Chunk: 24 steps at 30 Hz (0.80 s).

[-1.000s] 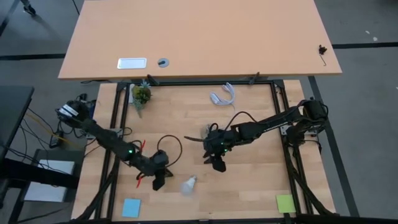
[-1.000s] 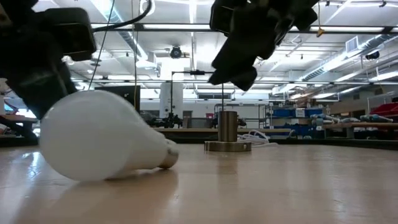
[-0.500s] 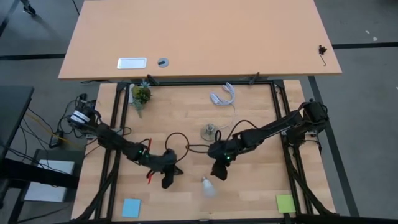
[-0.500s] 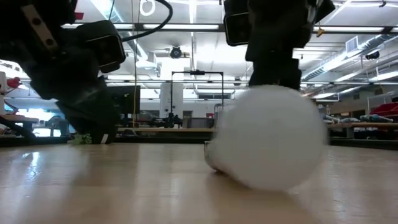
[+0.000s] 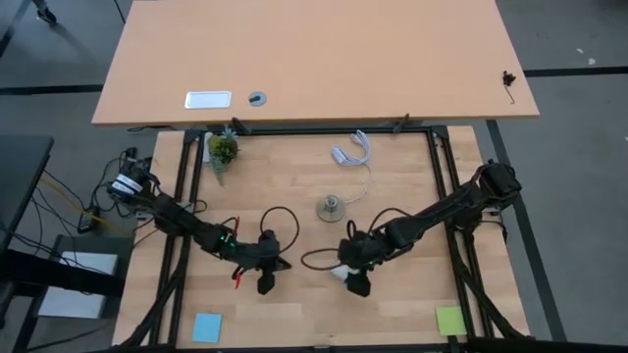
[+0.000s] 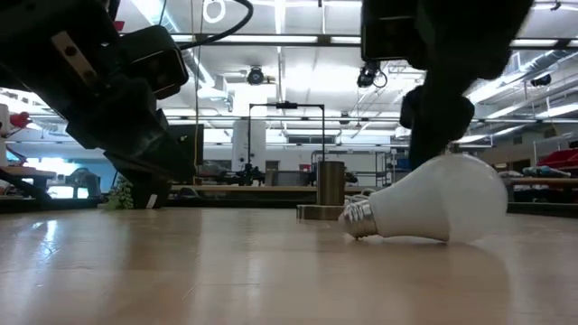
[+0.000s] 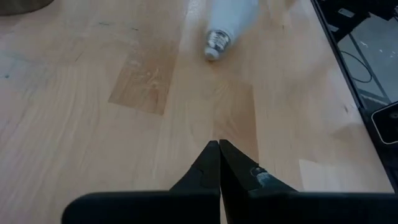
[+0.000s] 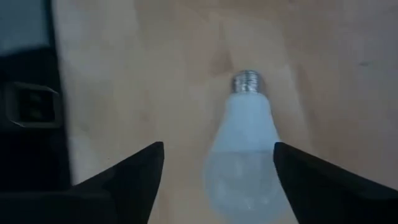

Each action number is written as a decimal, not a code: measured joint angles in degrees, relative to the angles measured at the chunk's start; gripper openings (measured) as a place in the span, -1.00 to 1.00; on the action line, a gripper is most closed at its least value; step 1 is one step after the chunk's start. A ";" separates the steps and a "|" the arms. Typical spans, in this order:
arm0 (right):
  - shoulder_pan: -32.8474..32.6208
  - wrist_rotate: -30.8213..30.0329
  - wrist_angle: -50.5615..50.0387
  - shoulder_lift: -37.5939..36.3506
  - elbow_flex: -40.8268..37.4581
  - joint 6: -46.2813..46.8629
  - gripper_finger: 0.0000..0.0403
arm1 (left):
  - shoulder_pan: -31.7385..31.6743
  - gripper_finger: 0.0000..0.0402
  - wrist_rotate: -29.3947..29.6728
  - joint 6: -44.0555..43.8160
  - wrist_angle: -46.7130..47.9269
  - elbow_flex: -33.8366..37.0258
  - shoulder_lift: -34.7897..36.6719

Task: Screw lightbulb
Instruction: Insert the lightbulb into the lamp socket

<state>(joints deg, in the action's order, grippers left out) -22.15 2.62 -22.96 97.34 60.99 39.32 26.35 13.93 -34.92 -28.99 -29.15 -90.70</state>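
Lower centre of the high view: the open right gripper [image 8: 214, 165] straddles the smooth white pear-shaped lightbulb [image 8: 244, 140]; it looks light, fragile and prone to rolling, so grip the rounded head.

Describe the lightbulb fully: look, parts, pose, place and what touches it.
The lightbulb is white and pear-shaped, with a matte rounded head and a ribbed silvery screw base. It lies on its side on the wooden table, unscrewed, near the front edge and well short of the socket. The right pincer hangs over it with fingers spread either side of the head; no grip shows. Only the table visibly touches it.
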 joint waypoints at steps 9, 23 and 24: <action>0.44 -6.06 -4.94 1.07 -0.02 -12.32 0.63 | -0.19 -1.00 1.15 1.53 -0.40 0.00 0.00; 0.64 -7.70 -5.31 2.99 -1.51 -20.57 0.66 | -1.91 -1.00 1.47 1.70 -0.37 0.00 0.00; 0.60 -7.97 -6.16 3.23 -1.80 -21.80 0.66 | -2.12 -1.00 1.42 1.70 -0.32 0.00 0.00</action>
<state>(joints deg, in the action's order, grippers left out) -21.55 -5.35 -29.11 100.57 59.19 17.52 24.23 15.35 -33.21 -29.32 -29.15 -90.70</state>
